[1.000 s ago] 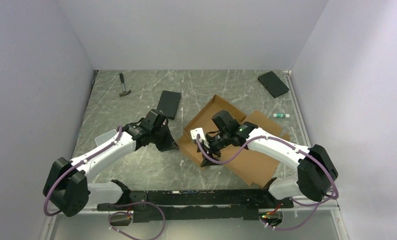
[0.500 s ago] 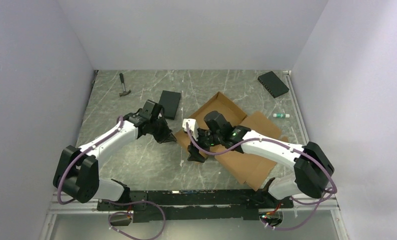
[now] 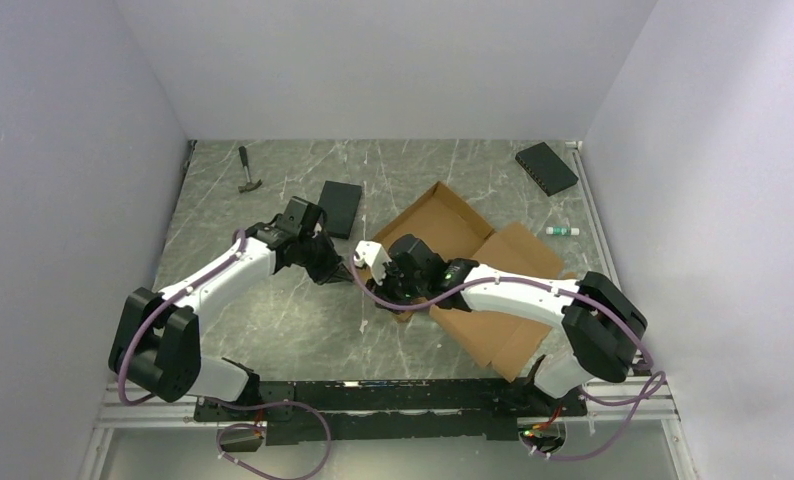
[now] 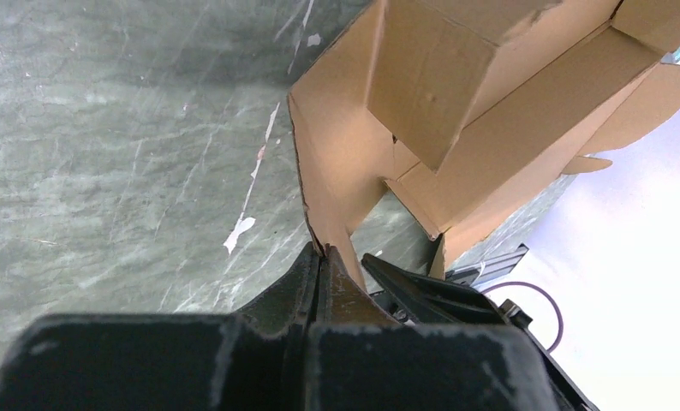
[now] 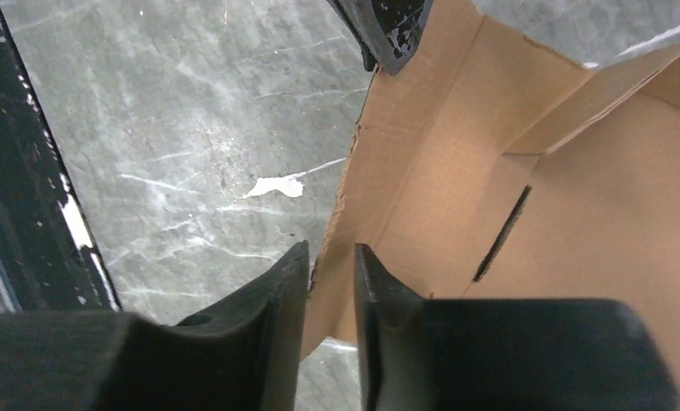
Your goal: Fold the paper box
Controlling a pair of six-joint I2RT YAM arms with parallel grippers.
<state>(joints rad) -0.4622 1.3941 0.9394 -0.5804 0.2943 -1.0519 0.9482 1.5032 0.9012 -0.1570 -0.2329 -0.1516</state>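
Note:
The paper box (image 3: 453, 225) is brown corrugated cardboard, half open in the middle of the table, with its lid panel lying flat toward the near right. My left gripper (image 3: 347, 272) is shut on the tip of the box's left flap; the left wrist view shows its jaws (image 4: 321, 255) pinched on that edge, with the box (image 4: 456, 103) rising beyond. My right gripper (image 3: 391, 298) is at the box's near-left wall. In the right wrist view its jaws (image 5: 332, 257) stand narrowly apart astride the wall's edge, closing on it (image 5: 508, 171).
A hammer (image 3: 249, 172) lies at the back left. One flat black box (image 3: 338, 208) lies just left of the paper box, another (image 3: 546, 167) at the back right. A small white tube (image 3: 563, 231) lies by the right wall. Pale walls close in three sides.
The right arm has swung left and farther out, reaching the box's near-left wall. The left arm has moved slightly farther out with the box's left flap. The box sits more upright.

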